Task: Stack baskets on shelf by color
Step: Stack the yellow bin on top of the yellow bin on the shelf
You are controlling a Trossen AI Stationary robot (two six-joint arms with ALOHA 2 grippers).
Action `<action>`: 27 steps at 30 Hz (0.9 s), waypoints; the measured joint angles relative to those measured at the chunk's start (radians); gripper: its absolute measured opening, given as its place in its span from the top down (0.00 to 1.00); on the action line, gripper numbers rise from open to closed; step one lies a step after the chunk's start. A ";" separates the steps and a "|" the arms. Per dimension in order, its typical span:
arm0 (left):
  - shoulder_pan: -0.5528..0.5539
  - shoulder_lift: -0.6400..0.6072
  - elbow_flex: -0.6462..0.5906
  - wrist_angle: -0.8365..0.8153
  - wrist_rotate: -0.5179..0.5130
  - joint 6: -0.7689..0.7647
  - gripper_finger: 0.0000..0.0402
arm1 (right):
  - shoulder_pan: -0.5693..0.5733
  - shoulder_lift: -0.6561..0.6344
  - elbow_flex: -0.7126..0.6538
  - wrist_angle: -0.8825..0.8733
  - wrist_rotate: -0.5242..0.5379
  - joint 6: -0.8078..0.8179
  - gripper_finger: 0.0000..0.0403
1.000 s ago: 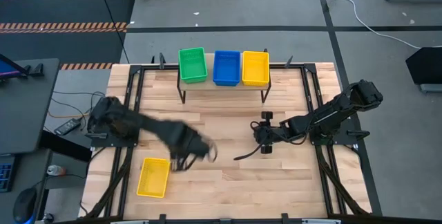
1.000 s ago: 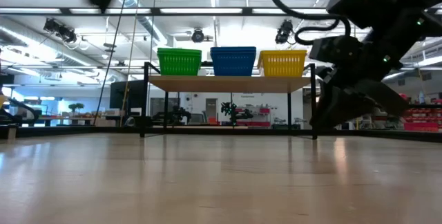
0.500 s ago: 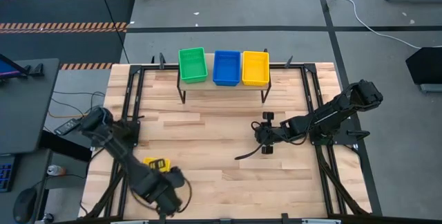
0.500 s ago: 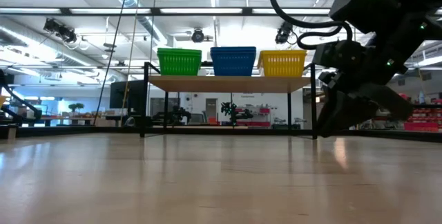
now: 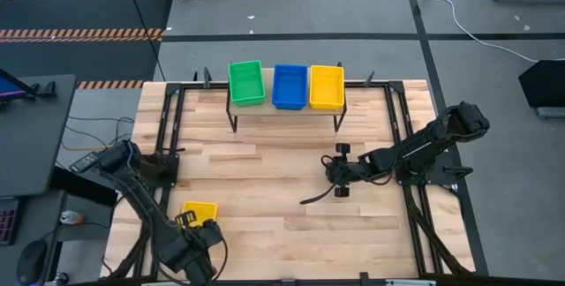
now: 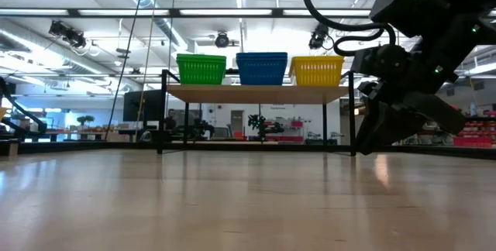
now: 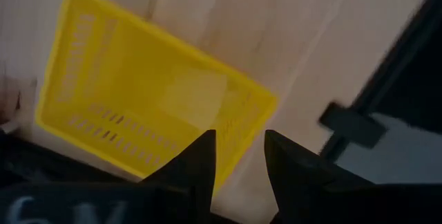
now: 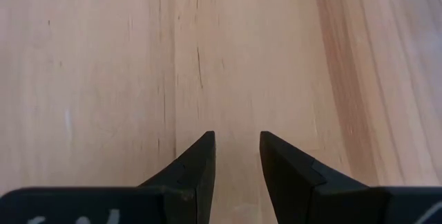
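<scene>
Left arm has swung back over the loose yellow basket (image 5: 199, 210); left gripper (image 7: 239, 156) is hovering above its rim, jaws parted, for pickup; right gripper (image 8: 237, 156) is idling, parted, empty

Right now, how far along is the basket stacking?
Done: green, blue and yellow baskets sit side by side on the shelf. In hand: the left gripper, open, hovers over the loose yellow basket. Left: grasp and stack it on yellow. The right gripper waits, open, mid-table.

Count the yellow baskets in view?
2. One yellow basket sits on the shelf, right end; it may hide more nested inside. The other lies on the table's near-left, under the left gripper.
</scene>
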 joint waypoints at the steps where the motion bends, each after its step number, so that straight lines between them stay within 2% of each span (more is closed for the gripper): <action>1: 0.000 0.000 -0.024 0.017 0.021 0.000 0.68 | 0.000 0.000 0.000 -0.001 0.000 0.000 0.70; 5: -0.001 0.001 -0.111 0.097 0.119 0.000 0.68 | 0.000 0.000 0.000 -0.005 0.000 -0.002 0.70; 8: -0.001 0.001 -0.131 0.147 0.109 0.010 0.68 | 0.000 0.000 0.000 -0.005 0.000 -0.006 0.70; 17: -0.008 0.001 -0.132 0.146 0.102 0.006 0.67 | 0.000 0.000 0.000 -0.005 0.000 0.000 0.70; 27: -0.019 0.001 -0.132 0.131 0.077 -0.044 0.51 | 0.000 0.000 0.000 -0.005 -0.002 -0.001 0.70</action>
